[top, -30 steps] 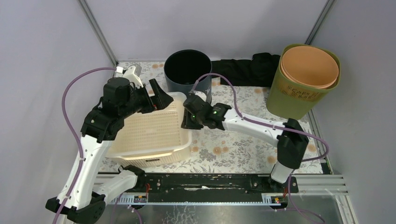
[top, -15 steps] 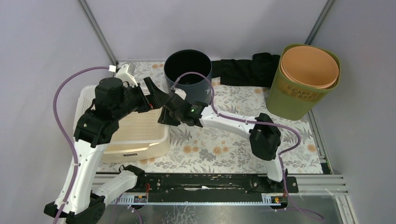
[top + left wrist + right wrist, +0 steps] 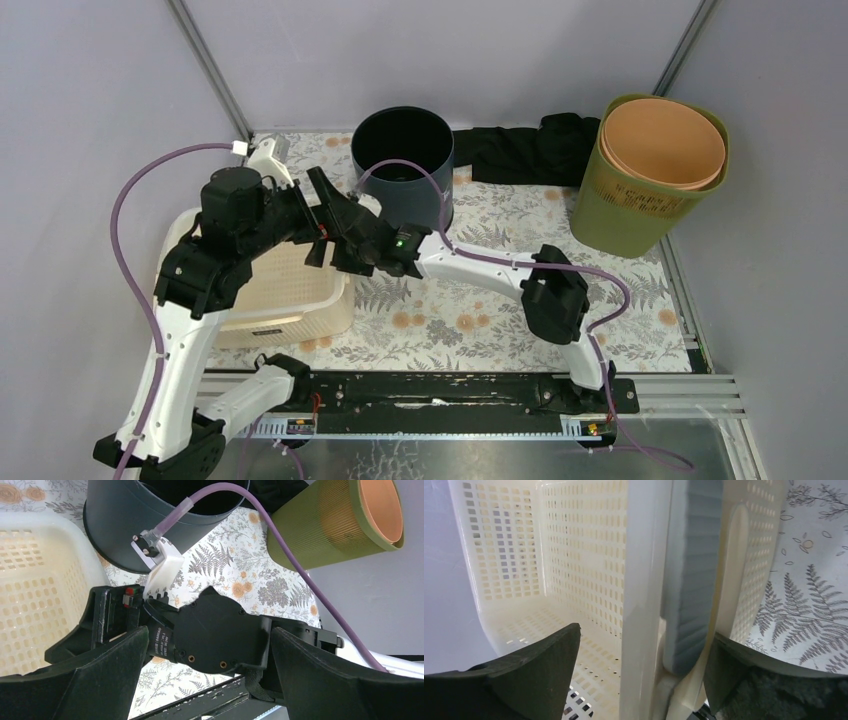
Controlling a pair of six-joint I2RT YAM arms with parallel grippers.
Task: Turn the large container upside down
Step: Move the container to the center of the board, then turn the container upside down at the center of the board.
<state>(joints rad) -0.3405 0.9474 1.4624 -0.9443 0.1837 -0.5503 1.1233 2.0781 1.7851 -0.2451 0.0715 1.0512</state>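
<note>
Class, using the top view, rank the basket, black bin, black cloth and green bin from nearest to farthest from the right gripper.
From the right gripper:
1. basket: left side, its rim between the jaws.
2. black bin: back centre.
3. black cloth: back, right of centre.
4. green bin: back right corner.

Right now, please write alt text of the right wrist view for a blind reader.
The perforated wall of a cream basket stands between the two dark fingers of the right tool, which is open. A grey ribbed strip runs along the wall's edge, and a floral table cover shows at the right.
</note>
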